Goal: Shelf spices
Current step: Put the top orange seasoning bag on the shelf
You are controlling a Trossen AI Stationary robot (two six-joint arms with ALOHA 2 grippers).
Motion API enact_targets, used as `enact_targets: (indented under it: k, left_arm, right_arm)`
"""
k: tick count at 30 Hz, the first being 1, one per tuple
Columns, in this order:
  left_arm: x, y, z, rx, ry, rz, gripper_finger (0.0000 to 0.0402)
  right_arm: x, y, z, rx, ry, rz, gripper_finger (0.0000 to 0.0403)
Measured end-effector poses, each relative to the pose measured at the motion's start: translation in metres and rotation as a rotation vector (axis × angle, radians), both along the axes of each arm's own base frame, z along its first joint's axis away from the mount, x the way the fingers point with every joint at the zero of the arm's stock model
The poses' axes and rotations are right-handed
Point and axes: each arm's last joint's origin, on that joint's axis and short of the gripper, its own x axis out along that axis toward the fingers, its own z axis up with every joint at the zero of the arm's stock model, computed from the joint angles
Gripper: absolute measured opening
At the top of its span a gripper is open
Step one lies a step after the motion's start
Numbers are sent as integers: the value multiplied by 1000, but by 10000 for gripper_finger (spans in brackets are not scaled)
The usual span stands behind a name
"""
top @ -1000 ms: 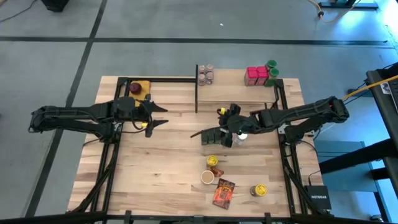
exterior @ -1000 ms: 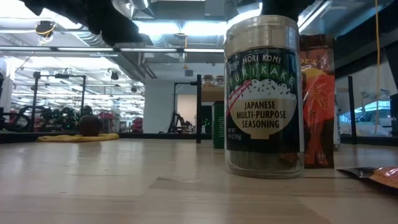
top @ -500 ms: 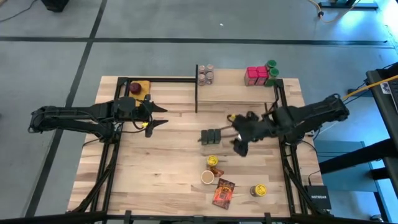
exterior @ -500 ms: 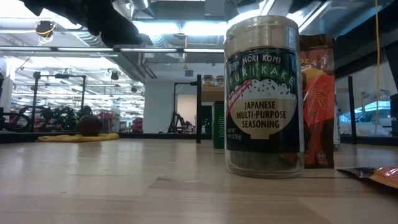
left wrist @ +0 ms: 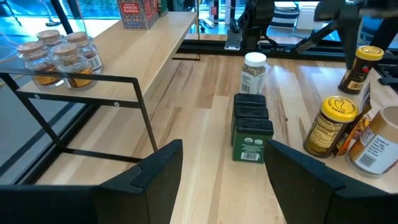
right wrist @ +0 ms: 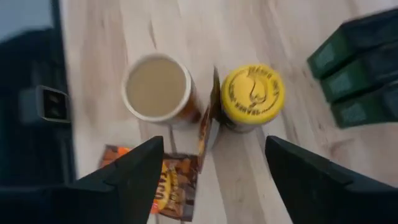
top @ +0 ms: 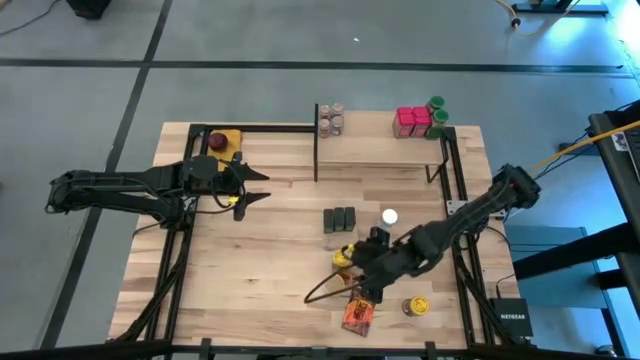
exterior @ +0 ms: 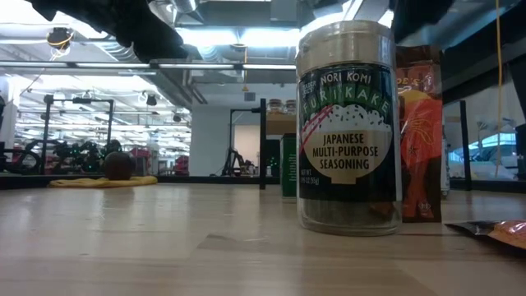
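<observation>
The shelf (top: 380, 145) stands at the far edge and carries small jars (top: 331, 119), red boxes (top: 412, 122) and green-lidded jars (top: 436, 110). On the tabletop stand three dark tins (top: 340, 218), a white-lidded jar (top: 390, 216) and a yellow-lidded jar (top: 343, 258). My right gripper (right wrist: 211, 180) hangs open above a tan-lidded jar (right wrist: 157, 86) and the yellow-lidded jar (right wrist: 252, 94), touching neither. An orange packet (top: 358, 315) lies near the front edge. My left gripper (top: 262, 187) waits open at the left, facing the tins (left wrist: 252, 121).
Another yellow-lidded jar (top: 415, 305) stands at the near right. A dark red round thing on a yellow pad (top: 222, 140) sits at the far left corner. The shelf's black frame posts (top: 316, 150) rise from the tabletop. Bare wood lies between the two arms.
My right gripper has swung from the white-lidded jar beside the tins toward the table's near edge, tipping further down and rolling. It now hangs over the tan-lidded and yellow-lidded jars. The white-lidded jar stands uncovered, right of the tins.
</observation>
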Motion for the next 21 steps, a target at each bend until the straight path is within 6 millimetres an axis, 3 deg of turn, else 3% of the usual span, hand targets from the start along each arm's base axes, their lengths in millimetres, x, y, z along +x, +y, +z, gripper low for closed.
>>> enact_targets:
  k: [9,15,21]
  left_arm:
    - [0,0,0,0,2,0,219]
    - [0,0,0,0,1,0,219]
    - [0,0,0,-13,-1,5,219]
  right_arm:
    - [13,6,-41,-106,138,10,224]
    - [18,9,-42,-91,101,34,181]
    - [19,8,-43,-112,92,37,105]
